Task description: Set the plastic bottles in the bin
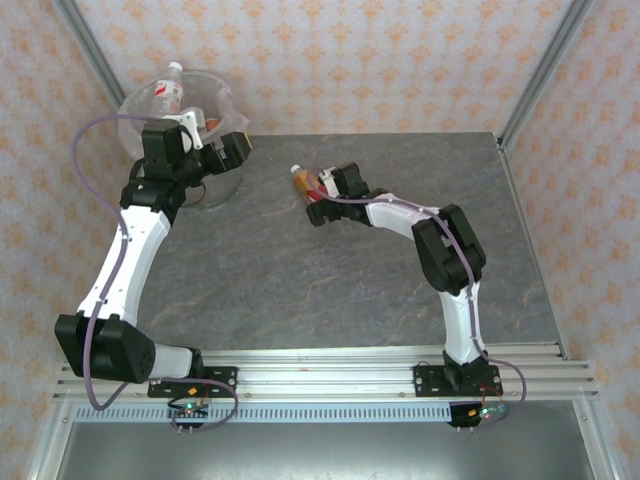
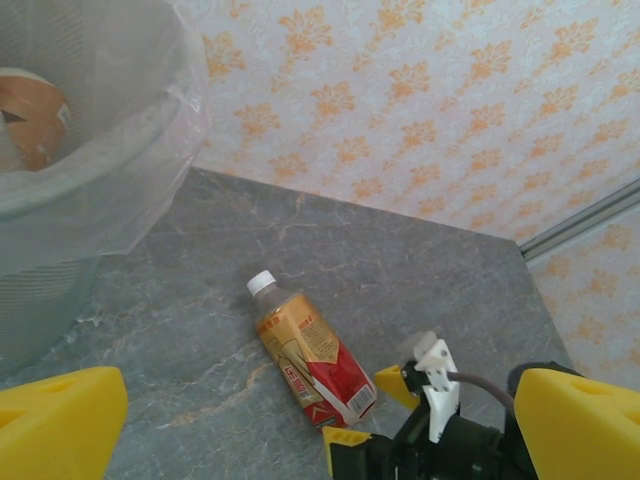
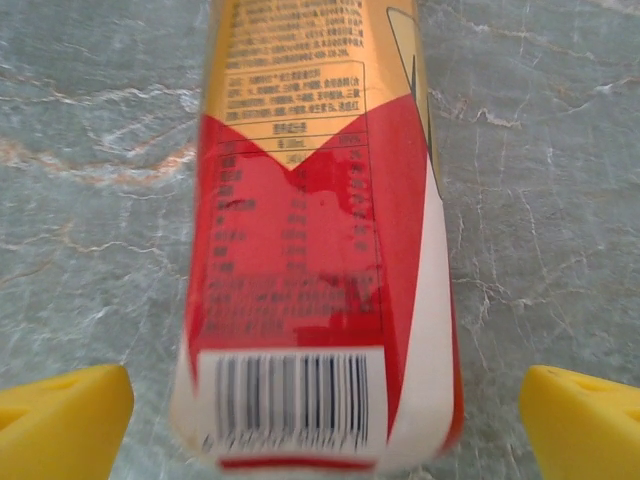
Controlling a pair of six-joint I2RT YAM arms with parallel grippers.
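Observation:
One plastic bottle (image 1: 303, 182) with a white cap and a gold and red label lies on its side on the grey table; it also shows as the bottle (image 2: 310, 350) and, from its base, the bottle (image 3: 320, 250). My right gripper (image 1: 322, 196) is open, its yellow fingertips (image 3: 60, 420) standing either side of the bottle's base and apart from it. The bin (image 1: 185, 120) stands at the far left corner, lined with a clear bag, with a clear bottle (image 1: 168, 90) poking out and a brown paper cup inside. My left gripper (image 1: 232, 152) hangs open and empty by the bin's rim (image 2: 80, 190).
Patterned walls with metal corner posts (image 1: 540, 70) close the table at the back and sides. The right gripper (image 2: 390, 415) shows from the left wrist, just behind the lying bottle. Bare grey table surface (image 1: 300, 290) lies between the two arms.

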